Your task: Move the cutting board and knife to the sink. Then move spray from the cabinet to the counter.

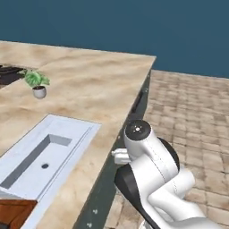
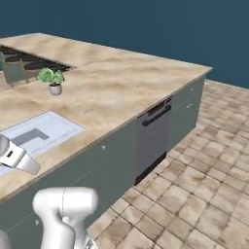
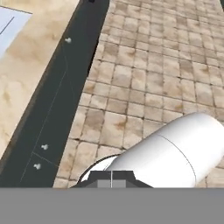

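The white sink (image 1: 42,154) is set into the beige marbled counter (image 1: 94,85) and also appears at the left in the right base view (image 2: 41,130). A corner of the reddish-brown cutting board (image 1: 13,214) lies by the sink's near end, cut off by the frame edge. My gripper (image 3: 111,178) is shut on nothing. It hangs off the counter's front edge and points down at the tiled floor (image 3: 153,70). A corner of the sink (image 3: 9,25) is at the hand view's upper left. The knife, the spray and the cabinet are out of view.
A small potted plant (image 1: 37,84) stands on the counter behind the sink. A dark cooktop (image 2: 36,61) sits at the far left beside a grey upright object (image 2: 13,70). A dark dishwasher front (image 2: 153,138) is set under the counter. Open tiled floor (image 2: 204,194) lies to the right.
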